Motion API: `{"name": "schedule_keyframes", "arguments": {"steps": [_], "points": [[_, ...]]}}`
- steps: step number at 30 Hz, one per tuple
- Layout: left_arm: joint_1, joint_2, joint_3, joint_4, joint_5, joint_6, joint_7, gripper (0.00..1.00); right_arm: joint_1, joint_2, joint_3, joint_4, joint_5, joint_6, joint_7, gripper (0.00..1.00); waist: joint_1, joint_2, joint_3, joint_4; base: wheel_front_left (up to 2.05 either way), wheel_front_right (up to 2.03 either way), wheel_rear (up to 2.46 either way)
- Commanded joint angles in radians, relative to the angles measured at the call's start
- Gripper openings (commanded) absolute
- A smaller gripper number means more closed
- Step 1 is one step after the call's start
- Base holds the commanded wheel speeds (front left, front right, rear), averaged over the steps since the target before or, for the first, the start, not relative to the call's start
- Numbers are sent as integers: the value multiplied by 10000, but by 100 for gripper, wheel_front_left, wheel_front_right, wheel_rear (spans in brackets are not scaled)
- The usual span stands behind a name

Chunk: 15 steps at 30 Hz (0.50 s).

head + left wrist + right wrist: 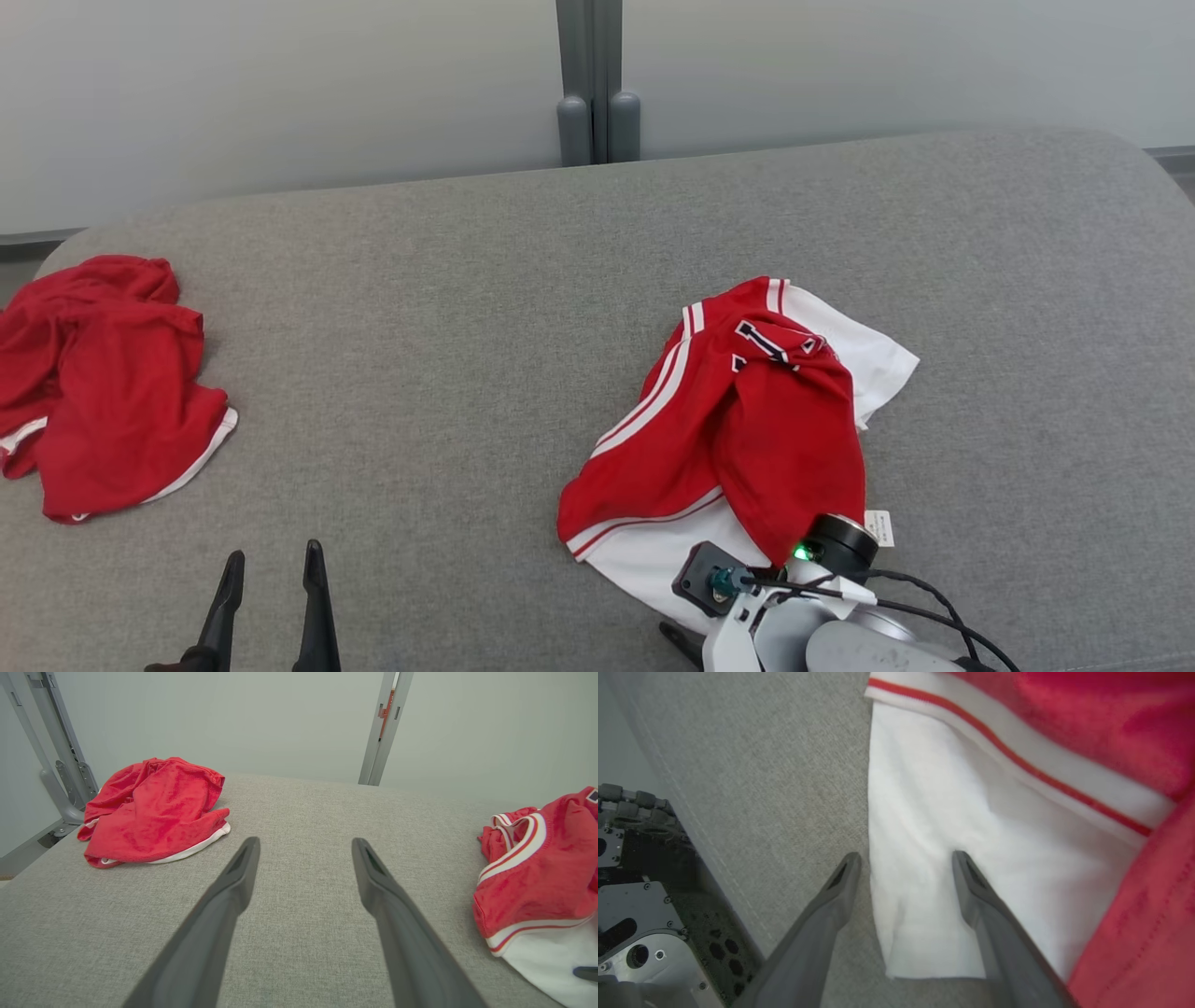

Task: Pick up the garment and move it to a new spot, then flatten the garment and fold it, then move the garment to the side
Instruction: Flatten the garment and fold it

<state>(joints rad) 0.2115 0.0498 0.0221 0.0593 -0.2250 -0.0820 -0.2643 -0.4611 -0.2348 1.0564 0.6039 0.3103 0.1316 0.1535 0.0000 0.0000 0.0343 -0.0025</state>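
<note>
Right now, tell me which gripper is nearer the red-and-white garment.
Right. The right gripper is at the garment, open jaws straddling its white edge; the left gripper is apart, over grey cushion to its left.

The garment (738,439) lies right on the surface (467,327), another garment (103,383) far left.

Right pincer (904,856): two dark fingers (831,896) spread wide, nothing between them but cloth edge. One fingertip over bare grey counter (761,765), other over white panel of garment (971,788); contact with cloth cannot be told. White panel's straight side edge runs between the tips, its hem near bottom of view. White band with thin red stripe crosses diagonally above; red fabric beyond it and along right side. Counter's stitched edge slants at left; dark metal robot base (640,905) below it.
</note>
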Motion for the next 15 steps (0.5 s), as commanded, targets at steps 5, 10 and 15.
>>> {"name": "schedule_keyframes", "arguments": {"steps": [5, 10, 15], "points": [[-212, 12, -30, 1, -32, 63, -2, 100, -390, -82, 385, 131, 488, -17, 451, 0, 0, 0, 70, 122, 0, 0, 0], [-197, 14, 38, -12, -58, 98, -2, 100, -866, 203, -115, -509, 808, -15, 126, 0, 0, 0, 23, 72, 0, 0, 0], [-201, 12, -5, -63, -62, 119, -2, 100, -1553, 548, -646, -1572, 1201, -15, 78, 0, 0, 0, -52, -66, 0, 0, 0]]}}
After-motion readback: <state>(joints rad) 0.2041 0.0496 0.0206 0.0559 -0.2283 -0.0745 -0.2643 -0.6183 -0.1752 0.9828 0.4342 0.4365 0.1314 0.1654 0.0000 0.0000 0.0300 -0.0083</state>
